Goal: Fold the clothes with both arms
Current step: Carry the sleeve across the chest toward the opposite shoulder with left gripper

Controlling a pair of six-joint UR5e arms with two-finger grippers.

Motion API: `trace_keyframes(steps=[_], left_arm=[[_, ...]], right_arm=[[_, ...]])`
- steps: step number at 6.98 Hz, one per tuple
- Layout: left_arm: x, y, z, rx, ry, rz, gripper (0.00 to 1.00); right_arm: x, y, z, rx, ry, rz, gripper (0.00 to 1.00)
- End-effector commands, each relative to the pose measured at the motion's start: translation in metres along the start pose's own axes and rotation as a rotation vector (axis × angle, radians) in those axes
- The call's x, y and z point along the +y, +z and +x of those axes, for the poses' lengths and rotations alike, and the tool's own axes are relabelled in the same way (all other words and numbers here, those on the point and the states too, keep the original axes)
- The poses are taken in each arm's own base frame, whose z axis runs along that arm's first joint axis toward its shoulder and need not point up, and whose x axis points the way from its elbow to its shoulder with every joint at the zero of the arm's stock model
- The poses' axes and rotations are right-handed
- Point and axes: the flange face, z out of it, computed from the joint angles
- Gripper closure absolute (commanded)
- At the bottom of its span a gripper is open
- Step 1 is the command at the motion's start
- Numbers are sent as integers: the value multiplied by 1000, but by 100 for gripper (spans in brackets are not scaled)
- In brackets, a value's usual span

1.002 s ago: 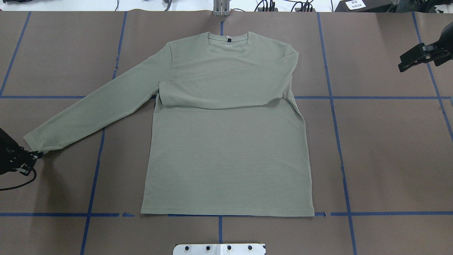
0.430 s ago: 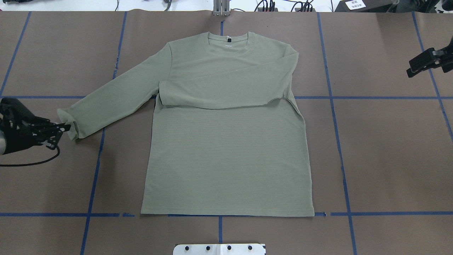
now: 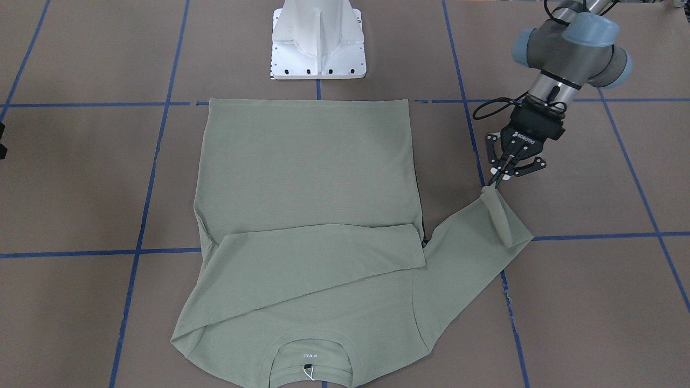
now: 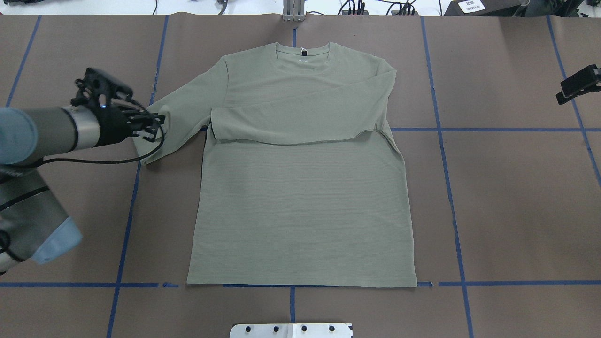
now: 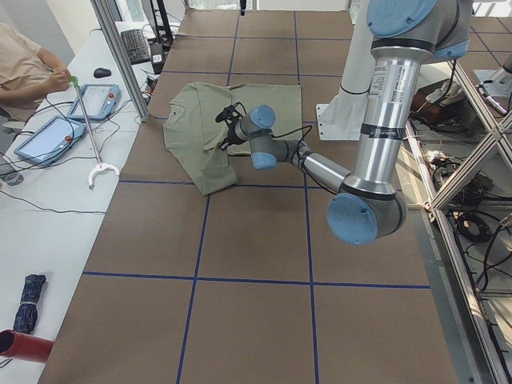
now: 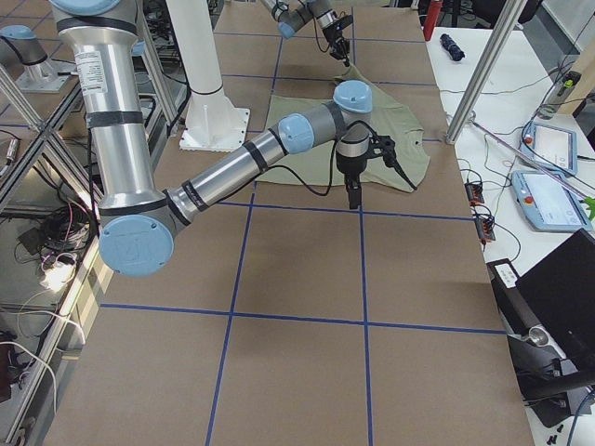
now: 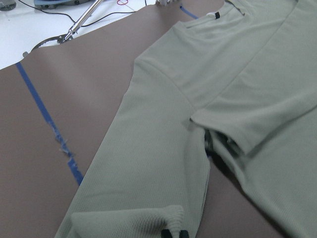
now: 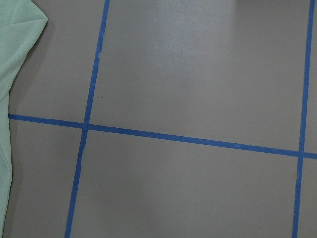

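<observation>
1. So, the shirt [image 4: 300, 211] lies flat on the table [image 4: 507, 197], with its body spread to the inner side of my left gripper [image 3: 496, 182].
2. That gripper has its jaws pinched nearly together on the cuff [image 3: 504, 218] of the near sleeve. It holds the sleeve end up off the table, and the cuff droops in a curl just under the fingertips.
3. From the cuff, the sleeve runs away from the gripper to the shoulder at the collar end.
4. My far sleeve [image 4: 300, 117] is folded across the chest, well apart from that gripper.
5. My right gripper [image 4: 577, 85] hangs over the table, well clear of the shirt's other side. It is fully open.
6. Just past the hem stands the base [image 3: 318, 43].
</observation>
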Motion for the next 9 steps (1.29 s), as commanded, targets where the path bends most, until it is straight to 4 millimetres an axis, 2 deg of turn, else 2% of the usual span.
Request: trace_keyframes(steps=[1,3,4,5,6,7,8,9], left_arm=[[-116,37,100,-17,-177,-34,100],[-206,78,179,-3,-292,-30,100],[-206,88,213,17,-286,-27,100],[-191,93,250,42,-238,-39,100],[-168,98,279,63,-91,-22,100],[-138,105,303,126,-28,-15,100],[-111,113,320,181,24,2,100],[-101,115,330,205,72,9,100]], right_arm=[[0,-2,5,3,11,4,0],[0,-4,8,4,19,8,0],[-1,-5,7,2,23,10,0],[-1,-6,8,2,28,11,0],[-1,-6,9,3,29,12,0],[-1,-5,10,3,32,10,0],[-1,-5,10,4,33,9,0],[-1,-5,10,4,33,9,0]])
